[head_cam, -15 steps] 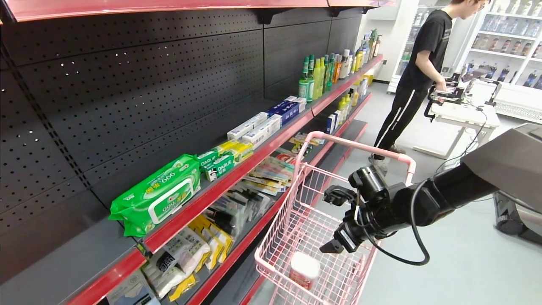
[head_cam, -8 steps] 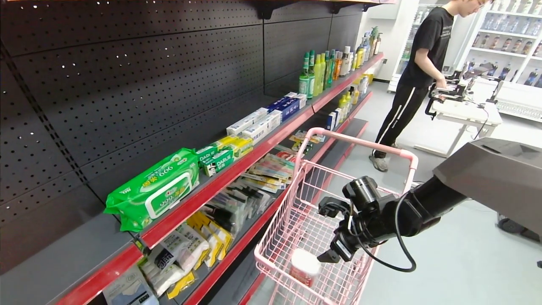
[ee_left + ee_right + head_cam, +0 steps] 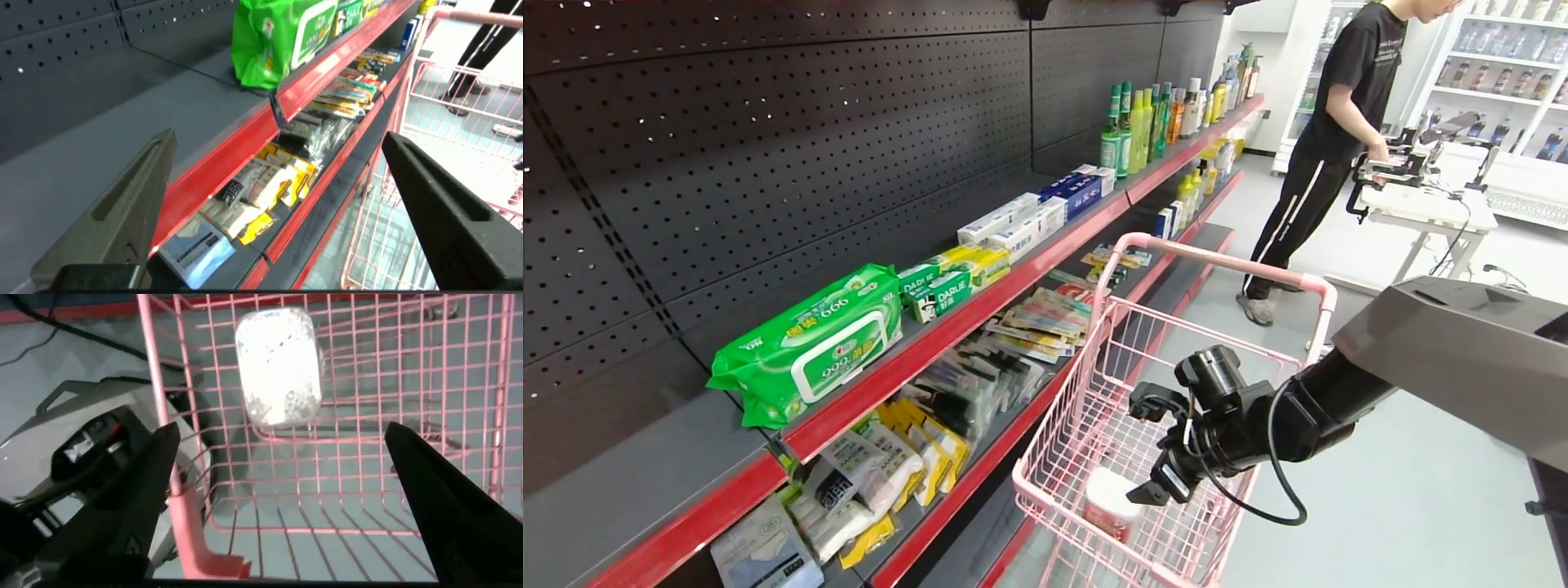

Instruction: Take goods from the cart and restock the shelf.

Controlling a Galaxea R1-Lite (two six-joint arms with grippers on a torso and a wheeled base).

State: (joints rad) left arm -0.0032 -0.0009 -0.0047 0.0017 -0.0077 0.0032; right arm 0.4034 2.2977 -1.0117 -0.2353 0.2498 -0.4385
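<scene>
We see the right gripper over the pink cart, its two fingers spread wide with nothing between them. It hangs just above a white tub with a red label, and we cannot tell whether the lower finger touches it. The tub sits on the cart's wire floor, at the end away from the handle, on the side nearer the shelf. In the right wrist view the tub lies ahead of the open right gripper, inside the pink wire.

The left gripper is also spread wide and holds nothing. It hangs beside the shelf's red edge, near a bare grey stretch of board.

On that board we see a green wipes pack lying close to the front edge, then toothpaste boxes in a row, and bottles farther along. Small packets fill the level below.
</scene>
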